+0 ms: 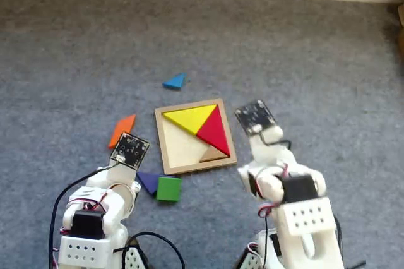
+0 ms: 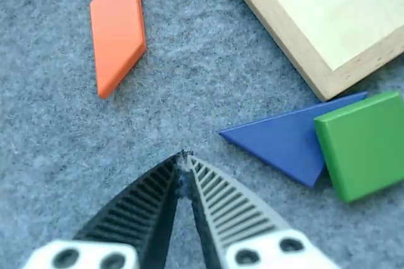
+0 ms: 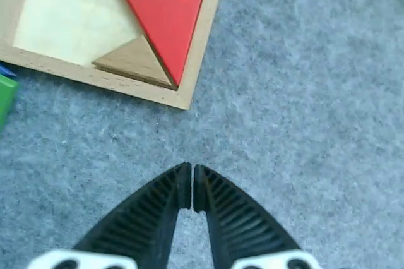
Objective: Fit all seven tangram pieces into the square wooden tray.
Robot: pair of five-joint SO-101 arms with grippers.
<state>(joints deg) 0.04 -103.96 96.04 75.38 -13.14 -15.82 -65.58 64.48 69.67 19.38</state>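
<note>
1. Your square wooden tray [image 1: 189, 169] lies at the centre of the high view on grey carpet [image 1: 76, 48]. It holds a yellow triangle [image 1: 188, 118], a red triangle [image 1: 213, 132] touching it, and a small wood-coloured triangle [image 1: 213, 153] in the lower right corner.
2. Four pieces lie outside the tray. A light blue triangle [image 1: 174, 82] is above it and an orange parallelogram [image 1: 122, 129] is to its left. A dark blue triangle [image 1: 148, 181] and a green square [image 1: 168, 189] touch each other just below its lower left corner.
3. Your left claw [image 2: 185, 158] is closed on nothing, its tips over carpet near the dark blue triangle.
4. Your right claw [image 3: 192, 174] is closed and empty, over carpet just off the tray's right side.
</note>
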